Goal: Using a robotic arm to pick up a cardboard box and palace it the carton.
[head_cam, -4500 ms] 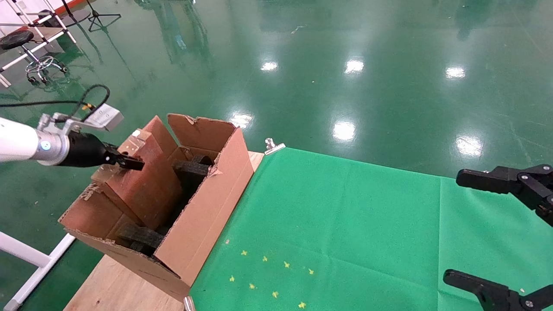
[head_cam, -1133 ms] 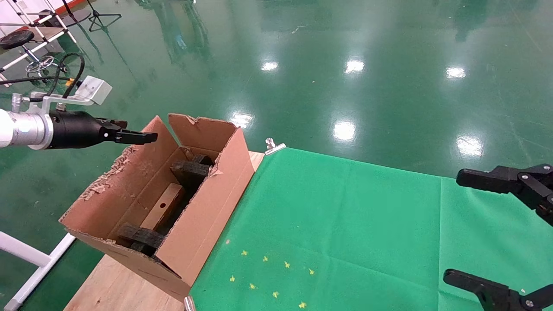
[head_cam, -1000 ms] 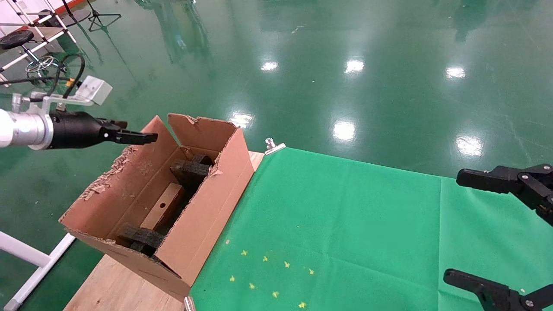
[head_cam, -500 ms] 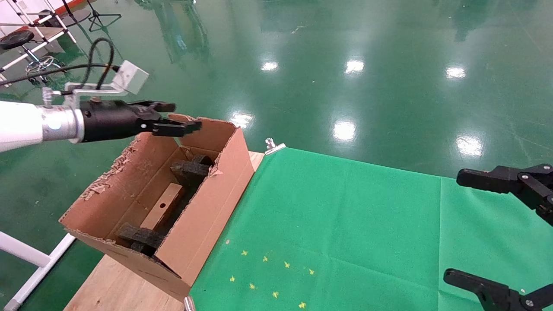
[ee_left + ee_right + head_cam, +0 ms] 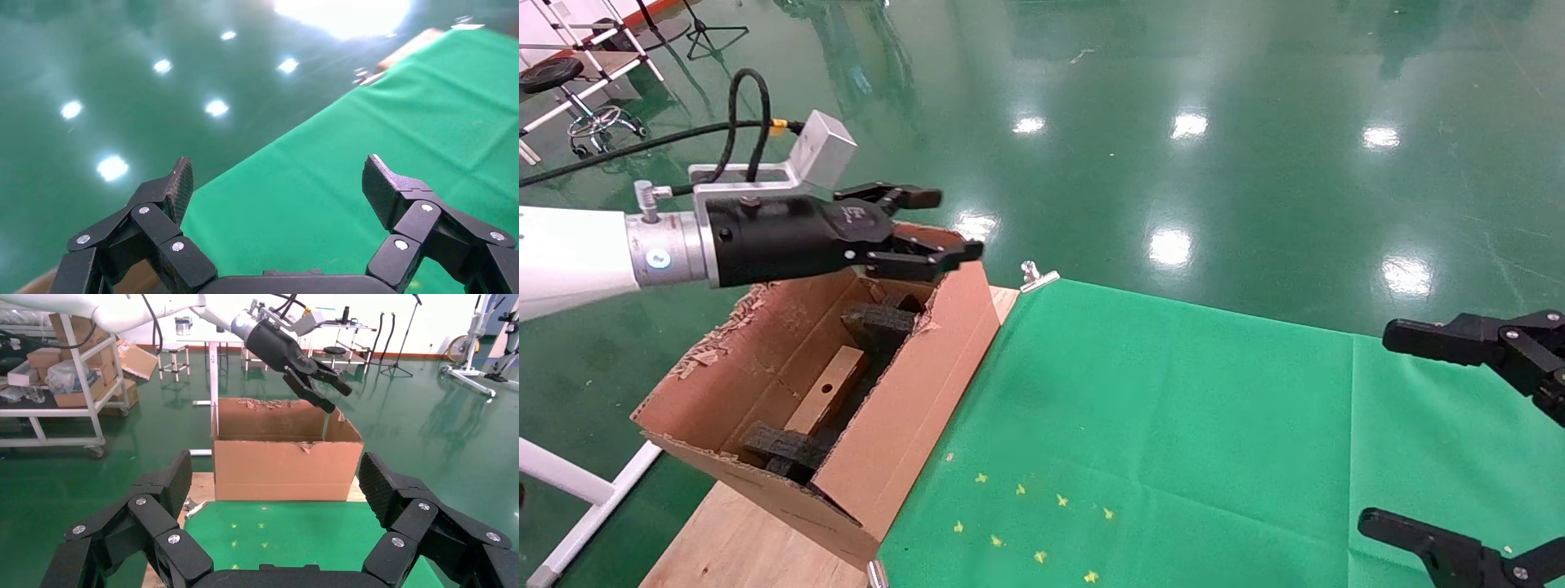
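Observation:
The slim cardboard box (image 5: pixel 825 392), with a round hole in its upper face, lies inside the carton (image 5: pixel 911 392) between black foam blocks (image 5: pixel 878 318). The carton stands at the table's left end with ragged upright flaps; it also shows in the right wrist view (image 5: pixel 284 465). The white robotic arm (image 5: pixel 568 257) reaches in from the left. Its left gripper (image 5: pixel 952 222) is open and empty above the carton's far end, clear of the box; it also shows in its own view (image 5: pixel 278 177) and the right wrist view (image 5: pixel 338 398). My right gripper (image 5: pixel 1406 433) is open and empty at the right edge (image 5: pixel 276 471).
A green cloth (image 5: pixel 1173 425) with small yellow star marks (image 5: pixel 1026 523) covers the wooden table (image 5: pixel 740 547), held by a metal clamp (image 5: pixel 1035 278) at the far edge. A white frame (image 5: pixel 568 482) stands left of the table. Shelving (image 5: pixel 55 367) stands beyond the carton.
The left gripper held the box over the carton; the box now lies inside. The open gripper has moved from the carton's left side rightward over its far end. The right arm has not moved.

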`<action>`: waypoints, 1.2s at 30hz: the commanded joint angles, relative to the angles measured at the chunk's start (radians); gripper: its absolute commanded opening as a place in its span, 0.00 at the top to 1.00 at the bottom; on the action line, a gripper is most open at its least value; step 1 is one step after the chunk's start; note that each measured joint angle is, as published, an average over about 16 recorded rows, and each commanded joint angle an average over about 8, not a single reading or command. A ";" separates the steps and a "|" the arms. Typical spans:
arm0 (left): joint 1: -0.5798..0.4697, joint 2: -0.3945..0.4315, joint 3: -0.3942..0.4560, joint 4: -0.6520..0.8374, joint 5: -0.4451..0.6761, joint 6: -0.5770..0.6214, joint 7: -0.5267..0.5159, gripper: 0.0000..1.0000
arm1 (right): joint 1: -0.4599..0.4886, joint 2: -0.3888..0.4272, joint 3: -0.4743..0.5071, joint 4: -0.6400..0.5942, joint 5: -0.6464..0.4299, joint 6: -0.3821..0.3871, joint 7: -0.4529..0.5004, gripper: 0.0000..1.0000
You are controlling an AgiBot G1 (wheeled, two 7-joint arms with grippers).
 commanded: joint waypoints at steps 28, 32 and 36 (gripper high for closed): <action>0.355 -0.023 -0.138 -0.528 -0.475 0.188 0.070 0.00 | 0.000 0.000 0.000 0.000 0.000 0.000 0.000 0.00; 0.375 -0.024 -0.146 -0.557 -0.502 0.198 0.074 0.00 | 0.000 0.000 0.000 0.000 0.000 0.000 0.000 0.00; 0.377 -0.025 -0.147 -0.558 -0.505 0.200 0.074 0.00 | 0.000 0.000 0.000 0.000 0.001 0.001 0.000 0.00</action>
